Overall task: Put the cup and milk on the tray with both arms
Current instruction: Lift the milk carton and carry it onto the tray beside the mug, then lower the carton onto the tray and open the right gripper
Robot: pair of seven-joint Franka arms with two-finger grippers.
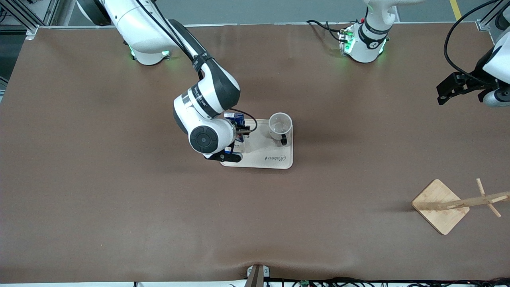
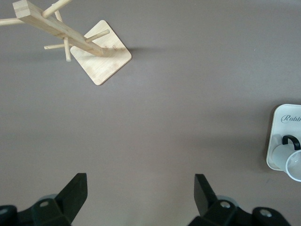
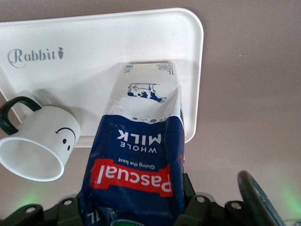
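Note:
The cream tray [image 1: 275,158] lies mid-table. The white cup [image 1: 280,124] stands on it at the end toward the left arm, its smiley face showing in the right wrist view [image 3: 44,146]. My right gripper [image 1: 239,133] is shut on the dark-blue milk [image 1: 238,118] near its cap and holds it upright over the tray's other end. The carton's white base [image 3: 146,82] is down at the tray [image 3: 94,42]; whether it touches I cannot tell. My left gripper [image 1: 442,95] waits open and empty in the air over the left arm's end of the table [image 2: 140,188].
A bamboo rack with pegs stands on its square base [image 1: 440,205] toward the left arm's end, nearer to the front camera than the tray; it also shows in the left wrist view [image 2: 101,59]. Brown table surface surrounds the tray.

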